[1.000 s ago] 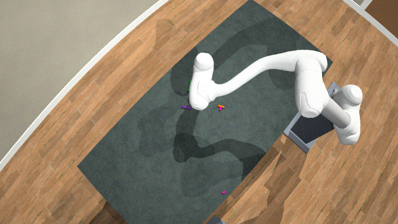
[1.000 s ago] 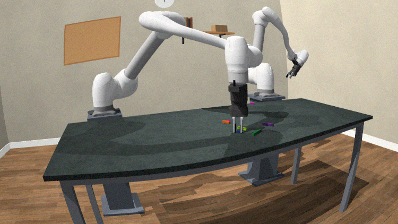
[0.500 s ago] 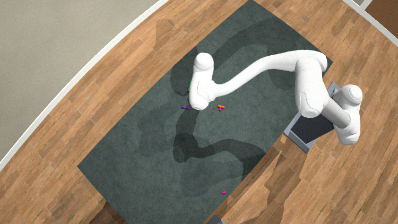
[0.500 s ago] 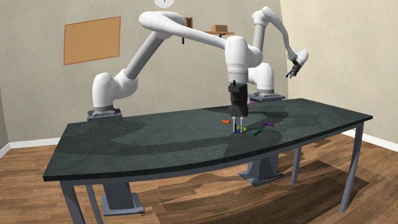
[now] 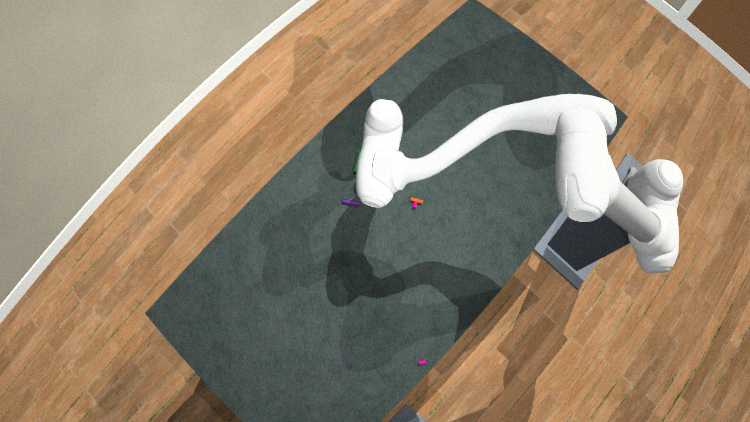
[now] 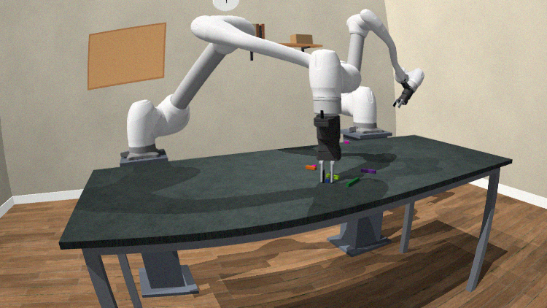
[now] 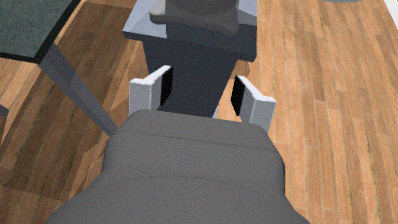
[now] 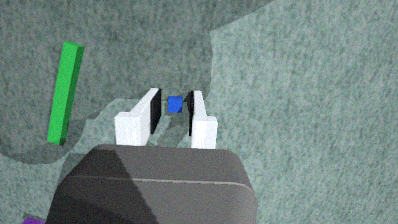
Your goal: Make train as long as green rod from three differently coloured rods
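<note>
Blue rod lies near the green rod, ungripped at the fingertips of the half-open, empty right pincer. Picking it up seems under way; squeezing should follow. Left pincer, wide open, empty, hangs well apart from the green rod.

Green rod flat, blue, lime, purple nearby, orange beside magenta, second magenta well apart

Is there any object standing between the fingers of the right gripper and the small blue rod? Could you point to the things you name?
Nothing visible stands in the way. In the right wrist view the blue rod (image 6: 327,180) (image 8: 175,104) shows unobstructed between the open fingers of the right gripper (image 6: 327,181) (image 8: 175,103); the green rod (image 6: 352,182) (image 8: 65,93) lies off to one side.
</note>
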Available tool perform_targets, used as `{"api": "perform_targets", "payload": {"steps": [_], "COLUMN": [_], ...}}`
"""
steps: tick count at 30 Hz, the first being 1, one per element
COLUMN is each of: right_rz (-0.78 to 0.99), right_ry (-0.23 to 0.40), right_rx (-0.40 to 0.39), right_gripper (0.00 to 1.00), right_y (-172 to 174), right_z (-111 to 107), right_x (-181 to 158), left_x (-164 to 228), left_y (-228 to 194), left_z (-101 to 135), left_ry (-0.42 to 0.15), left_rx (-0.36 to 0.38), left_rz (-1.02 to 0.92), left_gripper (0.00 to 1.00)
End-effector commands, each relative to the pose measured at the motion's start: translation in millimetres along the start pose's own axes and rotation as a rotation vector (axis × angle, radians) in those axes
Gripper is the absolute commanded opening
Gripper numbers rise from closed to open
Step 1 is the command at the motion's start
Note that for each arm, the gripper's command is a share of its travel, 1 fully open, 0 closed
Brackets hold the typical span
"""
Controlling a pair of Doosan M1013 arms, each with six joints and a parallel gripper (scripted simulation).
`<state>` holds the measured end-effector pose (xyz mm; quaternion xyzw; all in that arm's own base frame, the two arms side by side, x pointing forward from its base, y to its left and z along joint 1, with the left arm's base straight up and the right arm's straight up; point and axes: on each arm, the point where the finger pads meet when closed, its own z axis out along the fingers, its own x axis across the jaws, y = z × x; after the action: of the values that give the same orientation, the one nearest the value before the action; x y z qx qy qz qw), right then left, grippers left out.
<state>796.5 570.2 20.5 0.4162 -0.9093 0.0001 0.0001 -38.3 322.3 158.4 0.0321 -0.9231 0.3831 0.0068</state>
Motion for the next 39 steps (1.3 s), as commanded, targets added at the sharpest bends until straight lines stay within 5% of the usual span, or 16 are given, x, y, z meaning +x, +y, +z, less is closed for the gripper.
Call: {"api": "perform_targets", "payload": {"steps": [1, 3, 4, 39], "right_rz": [0.0, 0.0, 0.0, 0.0], "right_ry": [-0.002, -0.002, -0.002, -0.002], "right_rx": [0.0, 0.0, 0.0, 0.0], "right_gripper": [0.54, 0.54, 0.24, 0.24], "right_y": [0.0, 0.0, 0.0, 0.0], "right_z": [-1.5, -1.5, -1.5, -2.0], "right_x": [-0.5, -0.5, -0.5, -0.5], "left_x": [0.1, 0.1, 0.1, 0.1], "left_y": [-0.1, -0.1, -0.1, -0.1], "left_z": [-0.5, -0.5, -0.5, -0.5], "left_ry": [0.0, 0.0, 0.0, 0.0], "left_rx": [-0.001, -0.001, -0.001, -0.001], "left_rz": [0.0, 0.0, 0.0, 0.0], "left_gripper": [1.0, 1.0, 1.0, 1.0]}}
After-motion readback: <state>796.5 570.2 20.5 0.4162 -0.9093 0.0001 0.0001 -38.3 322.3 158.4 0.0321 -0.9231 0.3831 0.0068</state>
